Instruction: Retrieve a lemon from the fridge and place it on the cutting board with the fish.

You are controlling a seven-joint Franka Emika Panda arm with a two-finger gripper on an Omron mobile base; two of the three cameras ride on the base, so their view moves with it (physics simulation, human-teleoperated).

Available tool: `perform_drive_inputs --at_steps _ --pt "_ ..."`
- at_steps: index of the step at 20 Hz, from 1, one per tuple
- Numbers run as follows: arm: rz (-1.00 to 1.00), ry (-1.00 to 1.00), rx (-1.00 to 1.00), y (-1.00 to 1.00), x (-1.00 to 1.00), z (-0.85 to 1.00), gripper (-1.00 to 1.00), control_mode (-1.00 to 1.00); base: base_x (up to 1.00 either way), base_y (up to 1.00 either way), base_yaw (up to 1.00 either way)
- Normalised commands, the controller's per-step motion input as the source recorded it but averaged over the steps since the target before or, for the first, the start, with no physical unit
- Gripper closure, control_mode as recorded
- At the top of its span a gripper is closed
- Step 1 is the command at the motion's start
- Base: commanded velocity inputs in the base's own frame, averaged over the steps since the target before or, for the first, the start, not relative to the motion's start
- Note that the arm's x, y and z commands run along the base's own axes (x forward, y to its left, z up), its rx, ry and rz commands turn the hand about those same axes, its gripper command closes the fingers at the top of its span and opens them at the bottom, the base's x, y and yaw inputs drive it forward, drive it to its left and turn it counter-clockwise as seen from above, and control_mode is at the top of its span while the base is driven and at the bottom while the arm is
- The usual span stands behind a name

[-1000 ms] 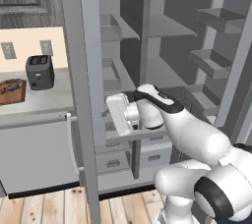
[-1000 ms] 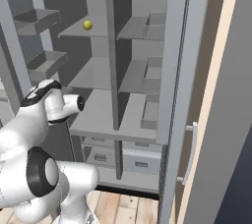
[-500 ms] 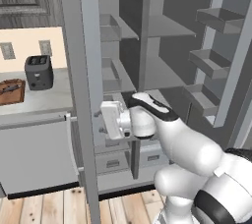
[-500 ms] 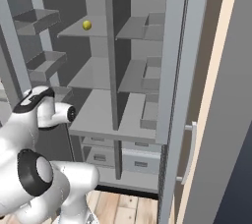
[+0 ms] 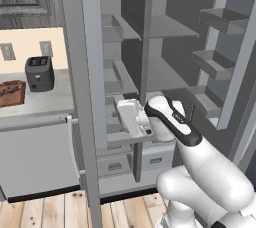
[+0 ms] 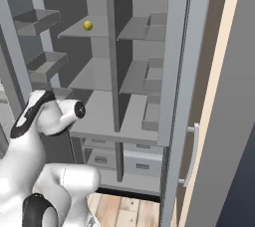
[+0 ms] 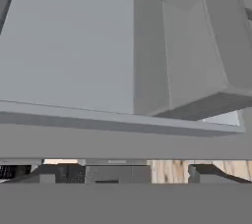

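The arm has swung lower left since the earlier frame, jaws opened wide and empty. The lemon (image 6: 87,25) sits untouched on an upper-left shelf of the open fridge (image 6: 177,71), so grabbing and placing remain.

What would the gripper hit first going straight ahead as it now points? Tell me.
Probably the grey fridge interior: the hand view looks along the gripper at a shelf edge and wall panels. Depth is unclear.
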Motion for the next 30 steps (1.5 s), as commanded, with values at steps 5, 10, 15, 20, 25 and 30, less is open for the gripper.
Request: perform_drive_inputs --at_steps 5,10,15,20,25,30 --pt "0.00 -0.01 -0.43 -0.83 -0.08 0.17 -1.00 -1.00 0.00 0.00 0.00" --pt "0.00 0.00 -0.63 -0.71 0.00 0.06 -1.00 -1.00 0.00 0.00 0.00" --pt "0.00 0.07 -0.76 -0.73 0.18 0.02 -1.00 -1.00 0.00 0.00 0.00" --pt "0.00 0.27 -0.45 -0.65 0.11 0.04 -1.00 -1.00 0.00 0.00 0.00" --pt "-0.01 0.04 0.01 -0.06 0.00 -0.11 -1.00 -1.00 0.00 0.00 0.00" --pt "0.00 0.00 0.01 -0.04 -0.01 -0.13 -1.00 -1.00 0.00 0.00 0.00"
